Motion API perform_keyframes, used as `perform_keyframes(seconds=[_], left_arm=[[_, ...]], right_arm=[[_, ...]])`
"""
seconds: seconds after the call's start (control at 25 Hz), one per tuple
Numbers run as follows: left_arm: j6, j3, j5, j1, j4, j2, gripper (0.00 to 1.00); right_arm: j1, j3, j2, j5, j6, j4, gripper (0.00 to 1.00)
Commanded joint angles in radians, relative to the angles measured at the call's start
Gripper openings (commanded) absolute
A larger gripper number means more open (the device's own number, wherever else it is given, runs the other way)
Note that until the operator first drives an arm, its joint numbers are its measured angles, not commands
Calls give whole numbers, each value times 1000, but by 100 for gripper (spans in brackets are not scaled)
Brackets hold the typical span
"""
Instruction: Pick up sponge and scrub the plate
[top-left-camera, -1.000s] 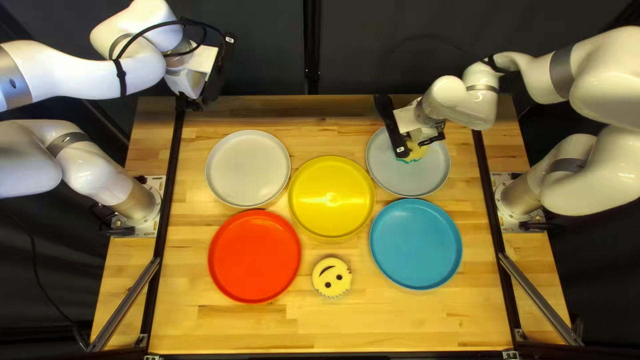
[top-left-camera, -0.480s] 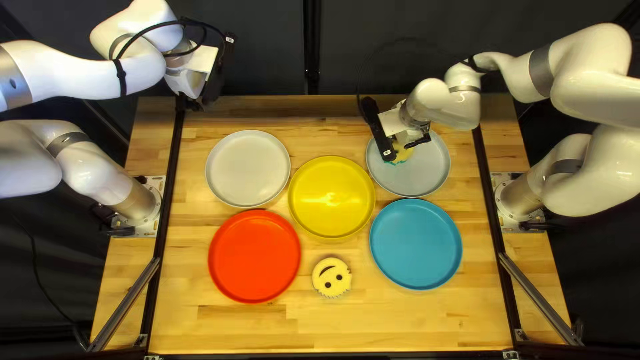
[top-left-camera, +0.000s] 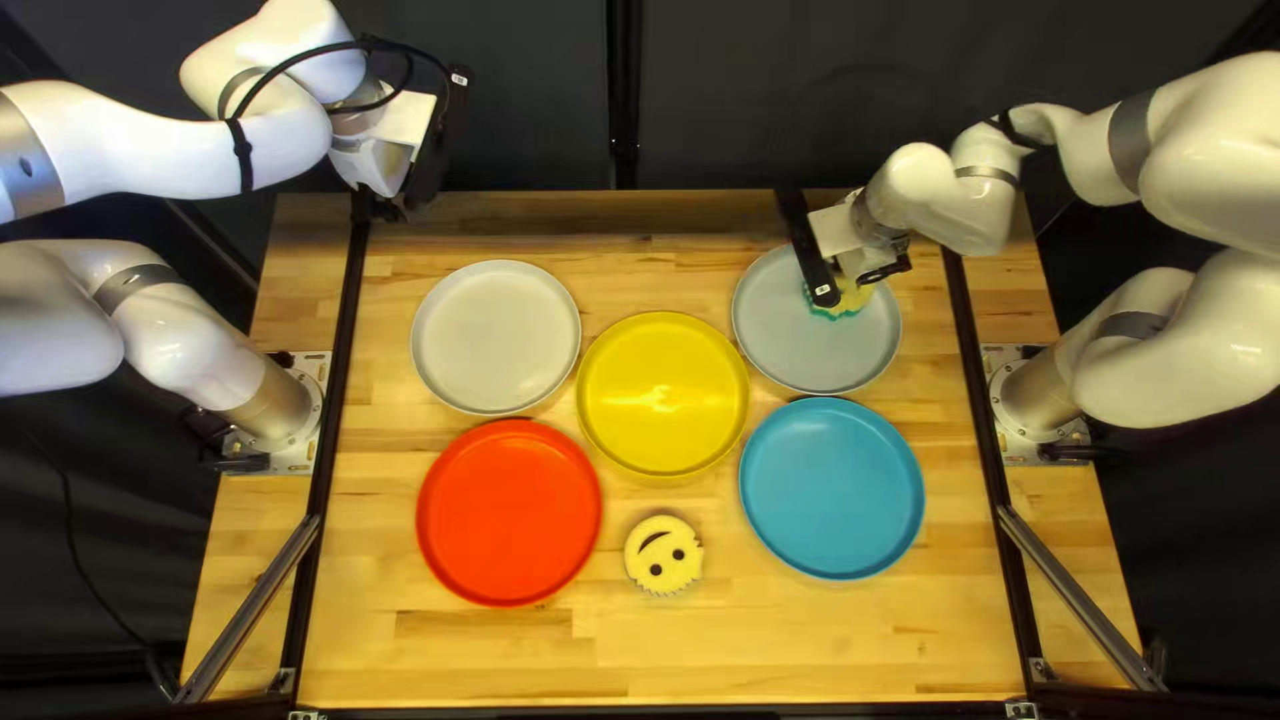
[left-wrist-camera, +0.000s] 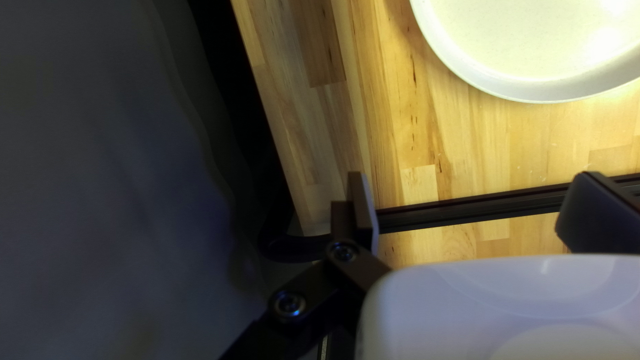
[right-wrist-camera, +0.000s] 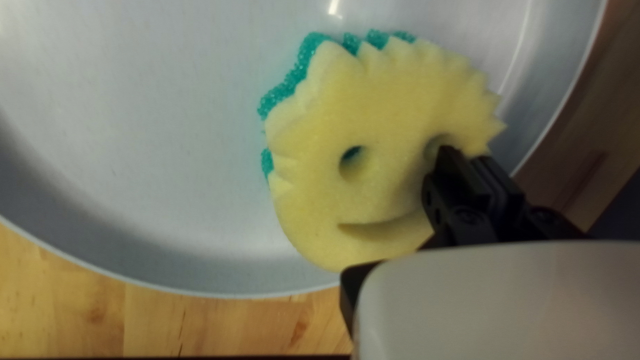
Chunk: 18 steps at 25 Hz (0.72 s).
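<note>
Swept sponge (right-wrist-camera: 360, 100) back rightward (top left view) on grey plate (top-left-camera: 798, 358), pinched in right gripper (right-wrist-camera: 472, 157). Likely scrubbing in strokes. Parked left gripper (left-wrist-camera: 474, 179) with fingers wide.

Sponge (right-wrist-camera: 387, 107) matt, yellow plate (top-left-camera: 654, 440) glossy, tabletop (top-left-camera: 667, 654) wood.

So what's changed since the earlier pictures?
My right gripper has swept the sponge it holds across the grey plate: toward the left of the top left view, then back right, ending slightly right of where it began. Nothing was let go. The left arm, other plates and other sponge stayed put.
</note>
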Motion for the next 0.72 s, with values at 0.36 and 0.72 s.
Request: perform_keyframes(seconds=[0.36, 0.72], left_arm=[[0, 0, 0, 0, 0, 0, 100], [0, 0, 0, 0, 0, 0, 100]], right_arm=[[167, -135, 124, 3, 138, -36, 0], [225, -137, 102, 40, 113, 28, 0]])
